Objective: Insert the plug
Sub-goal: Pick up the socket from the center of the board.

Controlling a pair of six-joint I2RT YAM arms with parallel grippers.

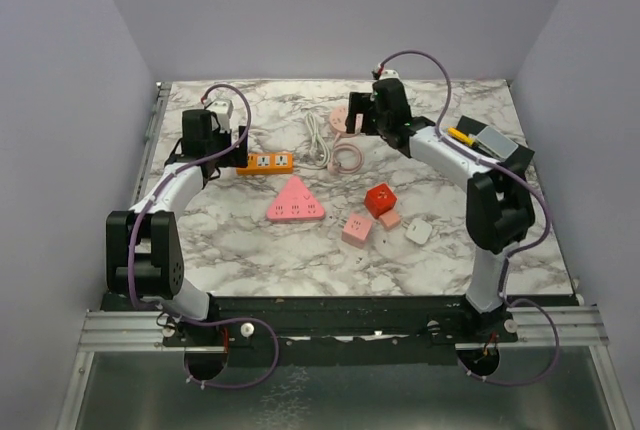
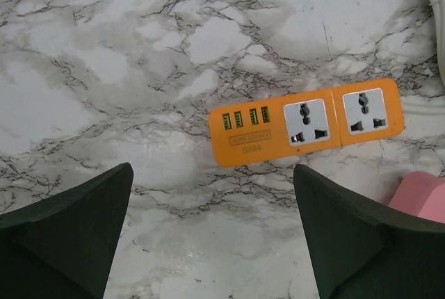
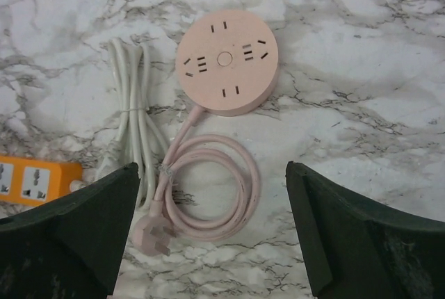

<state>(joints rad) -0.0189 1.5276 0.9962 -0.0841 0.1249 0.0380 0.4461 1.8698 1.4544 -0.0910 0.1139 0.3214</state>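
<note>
The pink plug (image 3: 151, 236) lies flat on the marble with its prongs showing, at the end of a coiled pink cord (image 3: 240, 188) that runs from a round pink socket (image 3: 227, 61). My right gripper (image 3: 211, 170) hovers open above the coil, and the plug lies just inside its left finger. Nothing is between the jaws. An orange power strip (image 2: 306, 122) with two universal sockets and several USB ports lies just beyond my left gripper (image 2: 212, 168). That gripper is wide open over bare marble. In the top view the right gripper (image 1: 362, 116) is at the back centre and the left gripper (image 1: 232, 142) beside the orange strip (image 1: 265, 162).
A bundled white cable (image 3: 132, 118) lies between the orange strip and the pink cord. Nearer the front are a pink triangular power strip (image 1: 295, 200), a red cube (image 1: 380, 198), two pink cube adapters (image 1: 357, 230) and a white adapter (image 1: 418, 233).
</note>
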